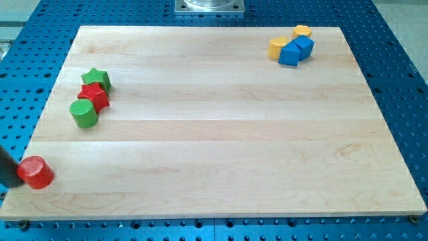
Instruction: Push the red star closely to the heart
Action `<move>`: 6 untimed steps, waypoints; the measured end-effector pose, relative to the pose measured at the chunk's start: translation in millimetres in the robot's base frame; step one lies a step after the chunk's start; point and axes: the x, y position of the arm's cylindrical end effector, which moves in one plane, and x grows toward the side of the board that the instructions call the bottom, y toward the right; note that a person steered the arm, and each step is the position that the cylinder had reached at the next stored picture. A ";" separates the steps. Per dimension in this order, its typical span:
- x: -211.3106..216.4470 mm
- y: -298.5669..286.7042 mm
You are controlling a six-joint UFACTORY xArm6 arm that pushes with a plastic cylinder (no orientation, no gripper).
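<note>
The red star [95, 96] lies near the board's left edge, wedged between a green star [96, 78] above it and a green cylinder [83, 114] below it. A yellow block [278, 47] that looks like the heart lies far off at the view's top right. My rod enters from the view's left edge at the bottom. My tip [15, 182] rests against the left side of a red cylinder [35, 172], well below the red star.
A second yellow block [301, 31] and two blue blocks [291, 53] [305, 45] crowd against the yellow heart-like block. The wooden board [221, 147] sits on a blue perforated table. A metal mount [210, 6] stands at the view's top.
</note>
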 end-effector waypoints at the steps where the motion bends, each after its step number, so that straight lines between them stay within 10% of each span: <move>1: -2.5 22.1; 6: -168.1 109.5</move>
